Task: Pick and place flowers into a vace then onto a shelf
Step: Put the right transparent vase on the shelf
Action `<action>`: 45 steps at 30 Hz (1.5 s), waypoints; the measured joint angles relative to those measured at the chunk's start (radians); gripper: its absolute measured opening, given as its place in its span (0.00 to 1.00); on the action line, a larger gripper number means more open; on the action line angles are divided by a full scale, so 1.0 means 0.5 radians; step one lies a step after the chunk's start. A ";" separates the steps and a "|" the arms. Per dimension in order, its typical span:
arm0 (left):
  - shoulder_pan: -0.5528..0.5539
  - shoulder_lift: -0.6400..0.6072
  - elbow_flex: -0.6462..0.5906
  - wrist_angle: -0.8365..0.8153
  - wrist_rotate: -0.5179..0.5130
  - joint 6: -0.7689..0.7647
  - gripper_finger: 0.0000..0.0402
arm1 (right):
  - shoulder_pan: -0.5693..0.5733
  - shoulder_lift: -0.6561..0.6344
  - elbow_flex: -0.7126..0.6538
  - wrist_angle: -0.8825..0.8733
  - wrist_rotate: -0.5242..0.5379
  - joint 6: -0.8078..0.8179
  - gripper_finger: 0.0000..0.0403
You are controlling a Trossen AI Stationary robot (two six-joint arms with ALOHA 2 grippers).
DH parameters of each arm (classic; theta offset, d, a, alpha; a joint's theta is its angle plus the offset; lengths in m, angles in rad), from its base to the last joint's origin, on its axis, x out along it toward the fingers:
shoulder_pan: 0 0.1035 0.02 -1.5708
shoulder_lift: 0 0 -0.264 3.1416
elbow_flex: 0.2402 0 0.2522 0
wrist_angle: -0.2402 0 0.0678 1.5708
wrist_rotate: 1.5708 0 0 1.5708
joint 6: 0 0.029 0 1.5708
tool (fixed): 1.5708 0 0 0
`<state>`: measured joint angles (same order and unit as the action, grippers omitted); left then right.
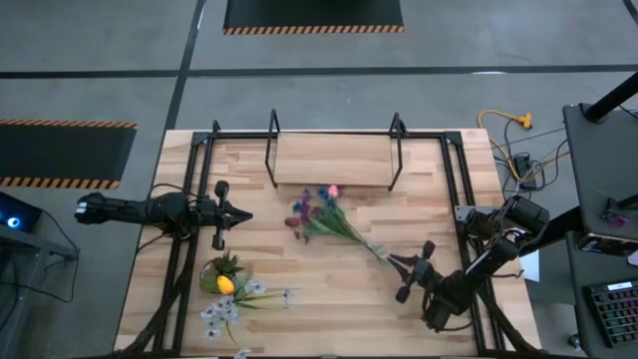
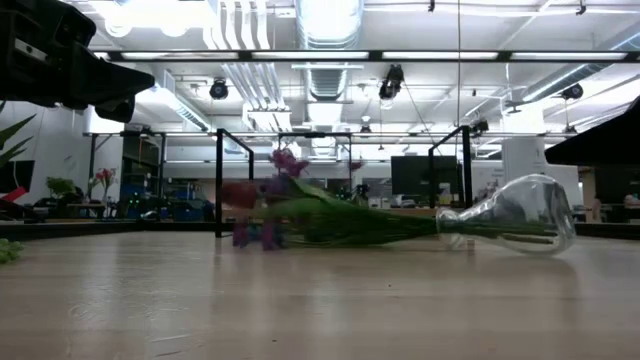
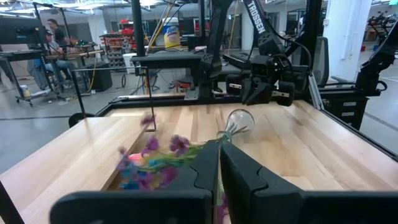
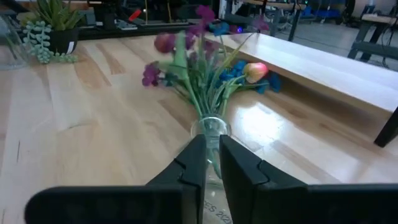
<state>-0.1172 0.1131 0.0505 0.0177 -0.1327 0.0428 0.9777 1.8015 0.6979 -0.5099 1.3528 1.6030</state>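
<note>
The clear glass vase (image 1: 382,252) lies on its side on the table, its round body (image 2: 520,215) on the wood. The flowers (image 1: 317,214) are a bunch with purple, blue, pink and dark red heads. Their stems stick into the vase's mouth (image 4: 210,129) and their heads (image 2: 285,190) point toward the shelf (image 1: 334,160). My right gripper (image 1: 391,263) is shut and stands just behind the vase's base, above the table. In the low view neither gripper touches the vase. My left gripper (image 1: 245,212) is shut and waits at the table's left, pointing at the bunch (image 3: 155,158).
A leafy potted plant (image 1: 224,271) stands near the left near corner, with loose white flowers (image 1: 224,311) lying on the table beside it. A black frame (image 1: 454,189) runs along the table's sides. Bare wood lies between the bunch and the near edge.
</note>
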 joint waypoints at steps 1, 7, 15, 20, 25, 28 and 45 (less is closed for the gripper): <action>0.000 0.000 0.000 0.000 -0.001 -0.001 0.00 | 0.001 0.000 0.000 0.000 0.008 -0.013 0.09; 0.000 0.000 0.000 0.000 0.000 -0.001 0.00 | -0.037 -0.025 0.024 -0.003 -0.020 -0.131 0.20; 0.000 -0.001 0.000 0.001 -0.001 -0.001 0.00 | -0.338 -0.307 0.181 -0.001 -0.472 -0.715 0.56; 0.000 0.000 0.000 0.000 0.000 -0.001 0.00 | -0.704 -0.474 0.245 0.016 -1.054 -1.120 0.71; 0.000 0.002 0.000 -0.004 0.000 -0.001 0.00 | -0.950 -0.600 0.298 0.024 -1.320 -1.418 0.77; 0.000 0.005 0.000 -0.009 0.000 -0.001 0.00 | -1.057 -0.633 0.324 0.060 -1.582 -1.546 0.78; 0.000 0.005 0.000 -0.015 0.000 0.000 0.00 | -1.335 -0.225 0.589 -0.174 -2.049 -2.012 0.72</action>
<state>-0.1172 0.1154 0.0505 0.0102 -0.1326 0.0428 0.3101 1.6889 0.9926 -0.5969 0.3283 0.5968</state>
